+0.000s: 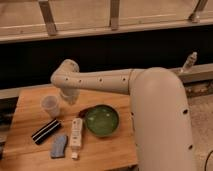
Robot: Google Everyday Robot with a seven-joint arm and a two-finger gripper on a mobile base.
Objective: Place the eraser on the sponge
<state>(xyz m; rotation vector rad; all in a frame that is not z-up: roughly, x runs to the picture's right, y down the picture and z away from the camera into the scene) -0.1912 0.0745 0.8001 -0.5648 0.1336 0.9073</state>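
Eraser (46, 131) seen off the sponge (59, 146), so placement judged unfinished. Dominated at right by a bulky white robot arm (160, 115), reaching left over a wooden table (25, 157). Showed a round green bowl (101, 120) mid-table and a long white remote-like device (76, 134) just left of it. Left of that, found the black, white-striped eraser flat on the wood, just beside the blue-grey sponge. Behind them, showed a clear plastic cup (50, 105); beside it, the gripper (68, 97), jaws together, gripping nothing visible. Judged left: grasping, lifting, setting onto the sponge.
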